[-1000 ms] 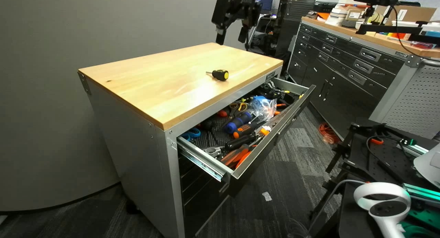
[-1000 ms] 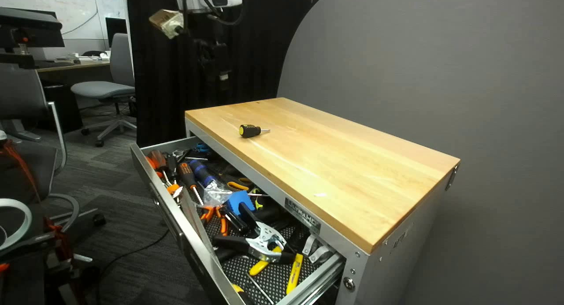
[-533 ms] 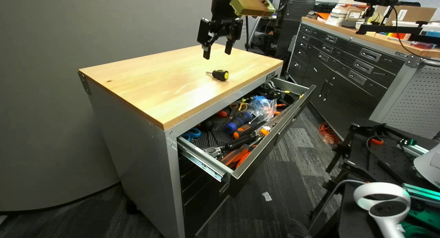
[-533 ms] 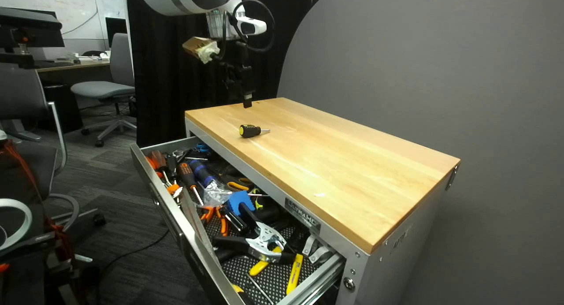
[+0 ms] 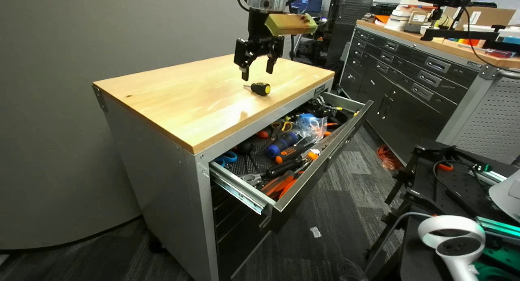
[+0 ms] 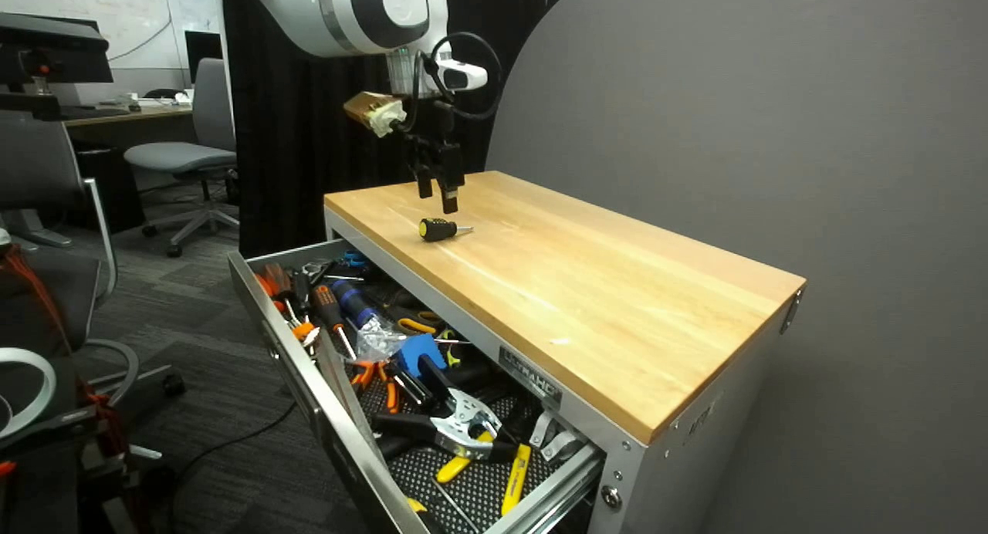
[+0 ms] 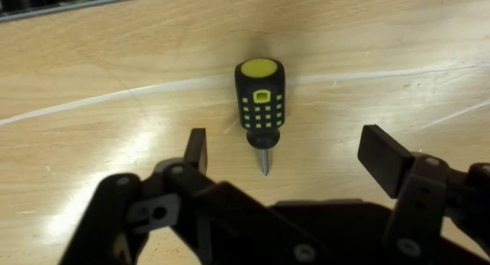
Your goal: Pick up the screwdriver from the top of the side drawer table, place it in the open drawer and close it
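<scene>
The gripper [image 7: 287, 150] is hovering above the side drawer table [image 6: 617, 310], its fingers [image 7: 383, 161] standing wide apart and pinching nothing. The screwdriver [image 7: 261, 104] is lying on that table's top, just above the middle of the wrist view, its handle pointing toward the top of the frame and its shaft toward the bottom.

The gripper seems to be lining up a grasp. The fingers are standing to either side of the handle's line, so a pinch across its width should be working. The screwdriver, though, is sitting nearer the finger on the left of that view, and the handle is showing higher than the fingertips; the gripper probably should be edging left and up-frame while sinking. Closing on the thick handle should be holding better than closing on the thin shaft.

In both exterior views the gripper is hanging lower and nearer the screwdriver than half a second ago; the screwdriver and the open drawer [image 5: 315, 167] are resting unchanged.
</scene>
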